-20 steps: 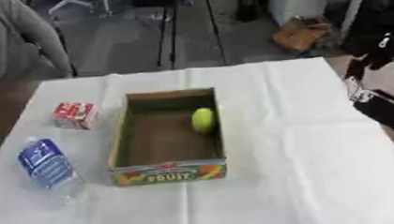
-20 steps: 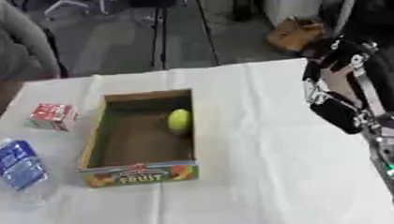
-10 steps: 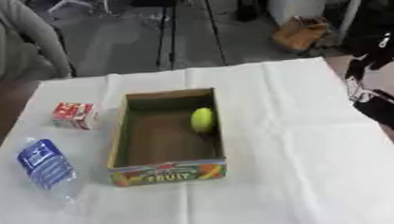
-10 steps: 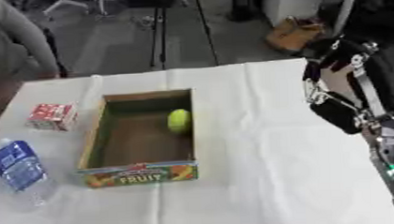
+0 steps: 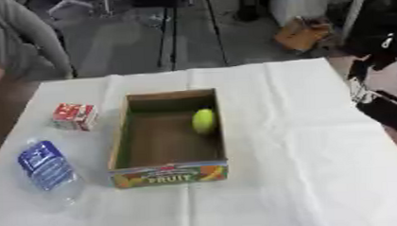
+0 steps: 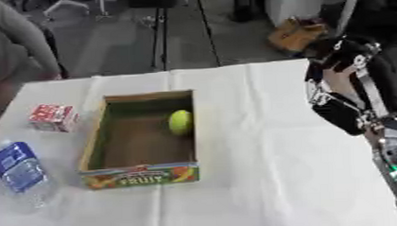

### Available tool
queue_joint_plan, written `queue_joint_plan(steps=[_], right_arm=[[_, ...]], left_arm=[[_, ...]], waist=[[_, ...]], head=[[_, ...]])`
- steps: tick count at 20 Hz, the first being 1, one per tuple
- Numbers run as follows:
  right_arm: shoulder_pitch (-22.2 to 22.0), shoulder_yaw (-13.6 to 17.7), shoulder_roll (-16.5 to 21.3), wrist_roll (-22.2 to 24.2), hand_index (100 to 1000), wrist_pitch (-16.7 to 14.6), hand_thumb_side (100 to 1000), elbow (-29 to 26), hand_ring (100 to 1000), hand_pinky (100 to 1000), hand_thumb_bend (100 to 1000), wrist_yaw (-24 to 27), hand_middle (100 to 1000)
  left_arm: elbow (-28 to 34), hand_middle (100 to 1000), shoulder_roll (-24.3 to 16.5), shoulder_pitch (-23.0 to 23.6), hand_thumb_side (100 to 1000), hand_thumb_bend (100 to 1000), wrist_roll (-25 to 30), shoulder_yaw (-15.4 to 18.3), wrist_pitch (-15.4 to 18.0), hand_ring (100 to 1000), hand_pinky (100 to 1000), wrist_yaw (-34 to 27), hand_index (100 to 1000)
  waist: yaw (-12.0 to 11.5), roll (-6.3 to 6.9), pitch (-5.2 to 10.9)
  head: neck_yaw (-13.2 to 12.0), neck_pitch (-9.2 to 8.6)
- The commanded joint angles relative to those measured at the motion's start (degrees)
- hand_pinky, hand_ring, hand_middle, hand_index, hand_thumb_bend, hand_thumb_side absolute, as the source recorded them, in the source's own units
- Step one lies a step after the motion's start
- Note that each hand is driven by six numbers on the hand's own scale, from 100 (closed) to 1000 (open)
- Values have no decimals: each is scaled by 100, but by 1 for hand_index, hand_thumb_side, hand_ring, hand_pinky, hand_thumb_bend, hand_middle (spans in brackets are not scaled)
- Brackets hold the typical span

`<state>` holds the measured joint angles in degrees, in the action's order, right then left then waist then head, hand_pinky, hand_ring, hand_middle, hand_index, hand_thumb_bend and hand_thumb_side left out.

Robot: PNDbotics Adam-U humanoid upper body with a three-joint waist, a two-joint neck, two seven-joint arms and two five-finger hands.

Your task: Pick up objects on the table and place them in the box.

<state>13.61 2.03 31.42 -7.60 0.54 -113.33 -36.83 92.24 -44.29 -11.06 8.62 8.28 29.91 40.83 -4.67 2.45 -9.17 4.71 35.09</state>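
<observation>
Lime-green tennis ball is already in the box (image 5: 168, 170), carton (image 5: 74, 116) and bottle (image 5: 46, 170) wait left of it, and honestly can't tell whether the right hand (image 6: 344, 113) is open or closed.

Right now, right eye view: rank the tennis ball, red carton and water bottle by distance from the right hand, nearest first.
From the right hand, at the table's right edge:
1. Tennis ball, inside the box, against its right wall.
2. Red carton, left of the box, on the cloth.
3. Water bottle, lying at the near left.
</observation>
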Motion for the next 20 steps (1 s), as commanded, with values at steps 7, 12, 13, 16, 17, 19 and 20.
queue_joint_plan(steps=[7,12,13,16,17,19,20], right_arm=[[85,0,161,22,774,-20,130,-126,560,528,100,-31,591],[95,-39,168,66,774,-42,134,-126,560,528,100,-7,591],[102,-45,172,74,774,-47,132,-126,561,529,100,-4,591],[123,-64,181,96,774,-63,135,-126,560,528,100,9,591],[127,-72,184,104,774,-69,136,-126,560,528,100,13,591],[133,-88,190,122,774,-84,138,-126,560,528,100,20,590],[140,-95,194,129,774,-94,138,-126,560,528,100,23,590]], left_arm=[[-45,805,-556,-280,512,1000,610,-207,148,830,846,572,931],[-354,820,-889,-702,496,1000,1031,-614,437,843,883,790,941],[-468,830,-947,-801,495,1000,1119,-717,506,856,898,793,949],[-922,838,-1027,-1104,497,1000,1434,-1014,697,878,900,675,952],[-1088,838,-1032,-1208,487,1000,1555,-1099,759,882,909,610,954],[-1357,843,-1022,-1396,457,1000,1786,-1235,864,892,936,540,961],[-1485,843,-1001,-1498,457,1000,1906,-1314,918,892,936,538,961]], waist=[[14,20,88],[84,33,87],[106,38,87],[171,59,89],[190,67,89],[223,79,85],[244,87,81]], head=[[-34,-2],[-69,9],[-79,11],[-106,7],[-109,5],[-119,2],[-128,-1]])
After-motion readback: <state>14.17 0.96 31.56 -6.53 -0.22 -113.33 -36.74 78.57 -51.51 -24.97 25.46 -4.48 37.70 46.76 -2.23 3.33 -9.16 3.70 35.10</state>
